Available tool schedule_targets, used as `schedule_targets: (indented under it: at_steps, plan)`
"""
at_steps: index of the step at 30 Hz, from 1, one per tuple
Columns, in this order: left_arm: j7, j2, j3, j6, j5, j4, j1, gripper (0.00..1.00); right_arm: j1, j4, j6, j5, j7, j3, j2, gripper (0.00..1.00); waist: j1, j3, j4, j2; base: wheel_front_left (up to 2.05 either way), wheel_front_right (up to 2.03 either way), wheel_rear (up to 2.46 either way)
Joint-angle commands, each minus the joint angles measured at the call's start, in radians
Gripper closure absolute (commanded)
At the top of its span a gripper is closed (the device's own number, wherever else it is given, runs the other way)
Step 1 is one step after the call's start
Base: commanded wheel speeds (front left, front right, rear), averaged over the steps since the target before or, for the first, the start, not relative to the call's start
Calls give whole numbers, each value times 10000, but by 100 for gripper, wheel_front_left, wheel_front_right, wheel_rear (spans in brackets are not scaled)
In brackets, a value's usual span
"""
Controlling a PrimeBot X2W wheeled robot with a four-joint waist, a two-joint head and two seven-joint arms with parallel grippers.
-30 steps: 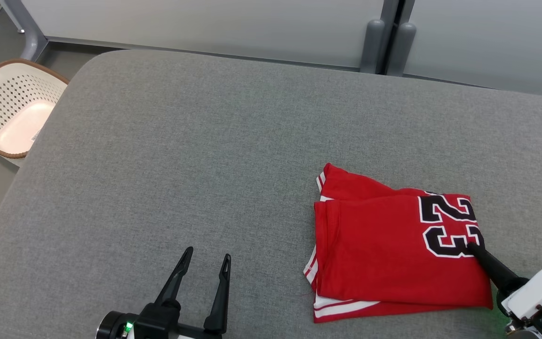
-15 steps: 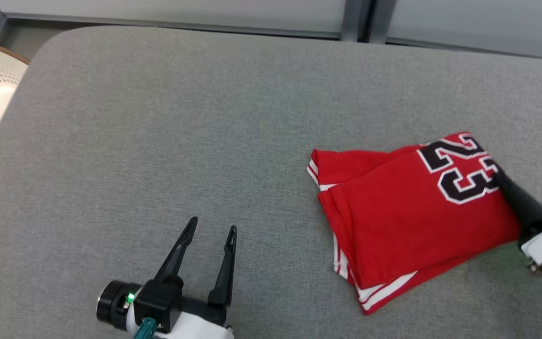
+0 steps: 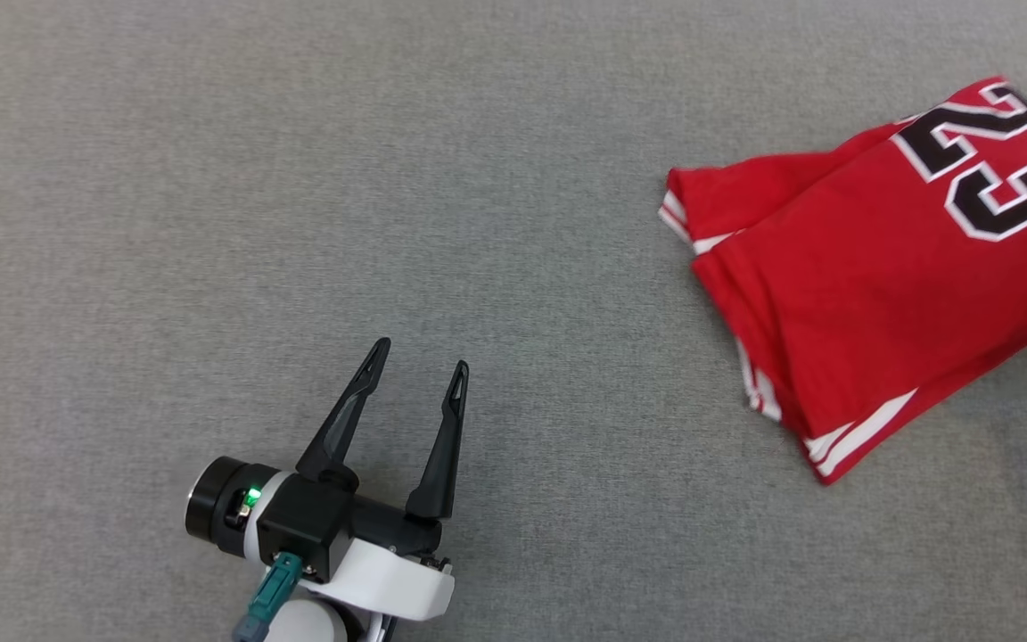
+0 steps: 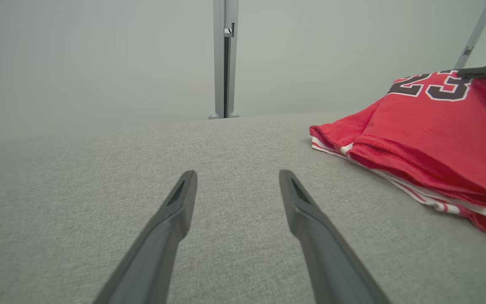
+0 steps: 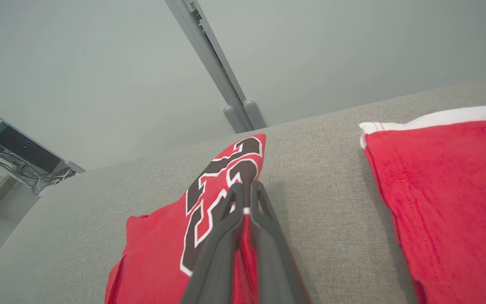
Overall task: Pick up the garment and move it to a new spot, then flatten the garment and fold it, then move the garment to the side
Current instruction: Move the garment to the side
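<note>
Head view: the left end effector (image 3: 422, 355) hovers over the grey cushion (image 3: 210, 178), fingers spread wide, holding nothing. The folded red garment (image 3: 879, 285) lies well apart from it, at the right edge.

Left wrist view: the garment's numbered corner appears raised off the cushion.

Right wrist view: the right end effector (image 5: 246, 188) is clamped on that corner. A second red cloth (image 5: 445, 181) lies near. Recommended: drag low and slowly so the folded layers do not slip apart, and stop short of the second cloth

Open grey cushion (image 3: 299, 178) lies before the left claw (image 3: 422, 355); folded jersey (image 3: 879, 285) obstructs the right.
</note>
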Motion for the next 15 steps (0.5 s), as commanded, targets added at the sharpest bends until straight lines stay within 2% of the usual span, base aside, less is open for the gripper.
schedule_targets:
  at_steps: [1, 3, 15]
  plan:
    - [-10, 37, 32, -29, 76, 3, -184, 0, -170, 8, -5, -48, -74, -61, -94, 100, 0, 173, -193, 0, 0, 0, 0]
    - [-10, 37, 42, -52, 95, 1, -309, 0, -471, 41, -5, -61, -213, -185, -413, 100, 0, 344, -385, 0, 0, 0, 0]
    - [-10, 37, 95, -242, 343, 50, -529, 0, -1401, 320, -5, -186, -770, -594, -1417, 100, 0, 821, -934, 0, 0, 0, 0]
